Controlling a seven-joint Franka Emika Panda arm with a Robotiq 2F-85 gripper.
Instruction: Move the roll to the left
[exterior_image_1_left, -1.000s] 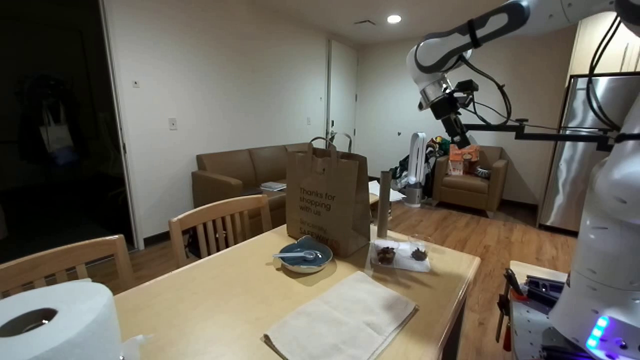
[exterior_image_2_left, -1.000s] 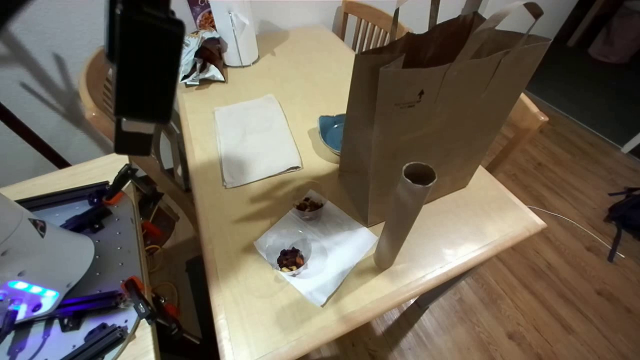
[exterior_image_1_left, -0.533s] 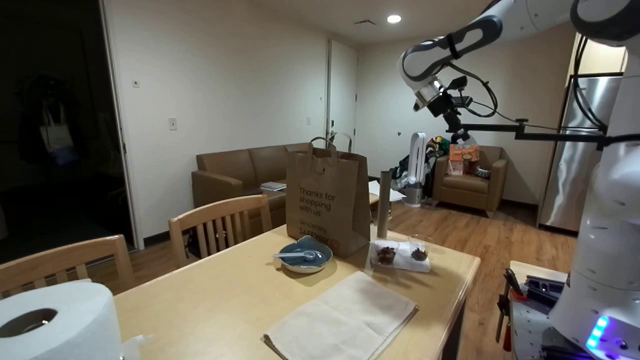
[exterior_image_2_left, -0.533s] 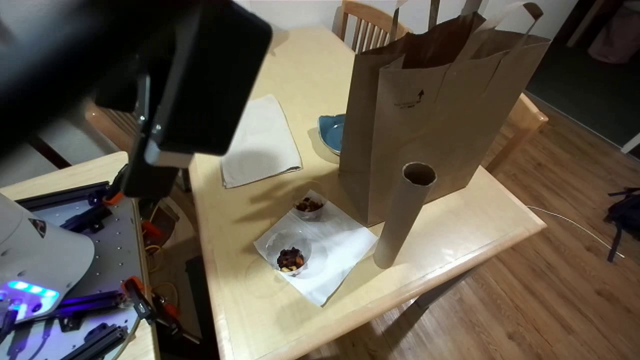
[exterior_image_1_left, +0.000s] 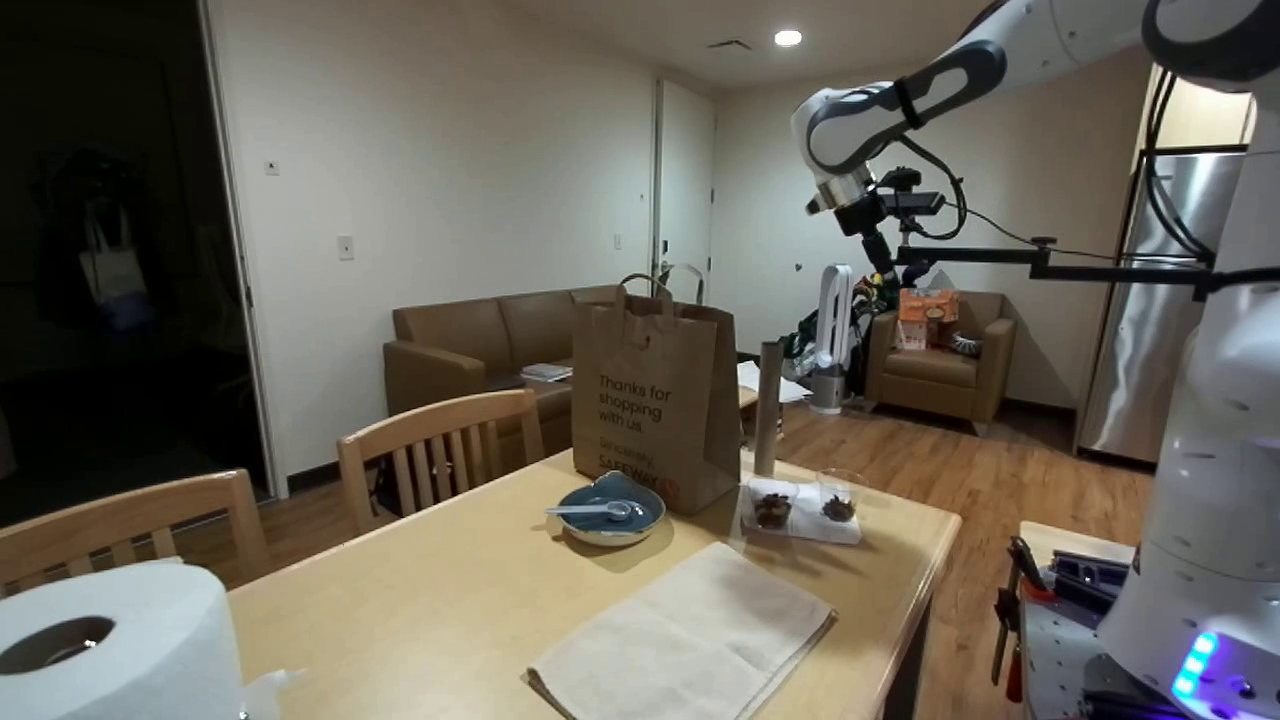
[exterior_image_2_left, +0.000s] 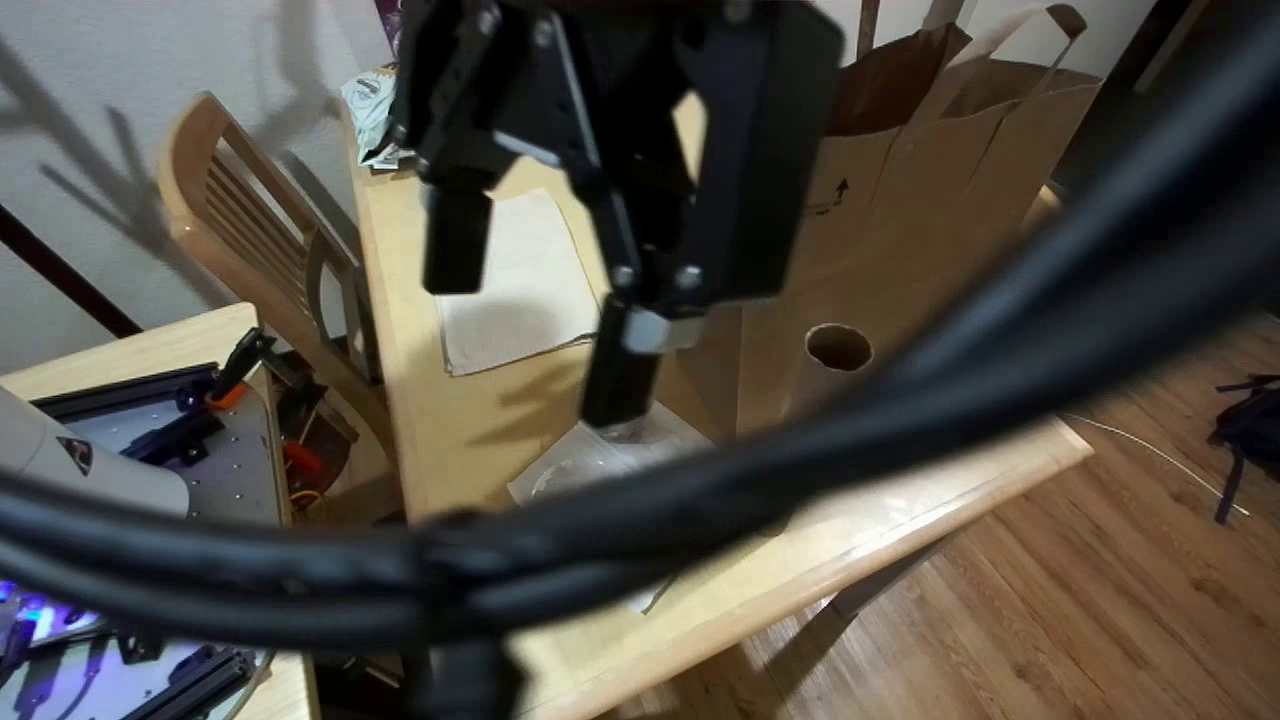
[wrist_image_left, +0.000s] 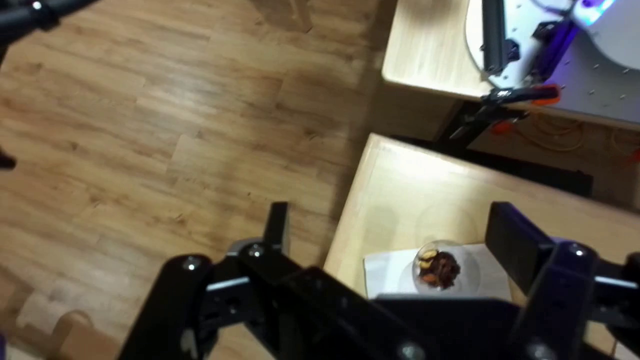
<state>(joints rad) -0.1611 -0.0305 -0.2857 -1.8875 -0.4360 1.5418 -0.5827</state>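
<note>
A brown cardboard tube roll (exterior_image_1_left: 768, 410) stands upright on the table beside the paper bag. In an exterior view its hollow top and upper side (exterior_image_2_left: 812, 385) show, while a blurred cable hides its lower part. A white paper towel roll (exterior_image_1_left: 110, 655) stands at the near left of an exterior view. My gripper (exterior_image_1_left: 897, 268) is high above the table's end, apart from the tube. Its fingers are spread with nothing between them, seen in an exterior view (exterior_image_2_left: 537, 312) and in the wrist view (wrist_image_left: 392, 220). I cannot clearly make out the tube in the wrist view.
A tall paper bag (exterior_image_1_left: 655, 400) stands against the tube's side of the table. Clear cups of snacks (exterior_image_1_left: 772, 510) sit on a white napkin (wrist_image_left: 387, 272). A blue bowl with a spoon (exterior_image_1_left: 612, 525) and a folded cloth (exterior_image_1_left: 690, 640) lie nearby. Chairs (exterior_image_1_left: 440, 440) line the table.
My arm has swung out and turned the wrist. In the exterior views the gripper has moved over the table's end and its two fingers now show apart. The tube and table things have not moved.
</note>
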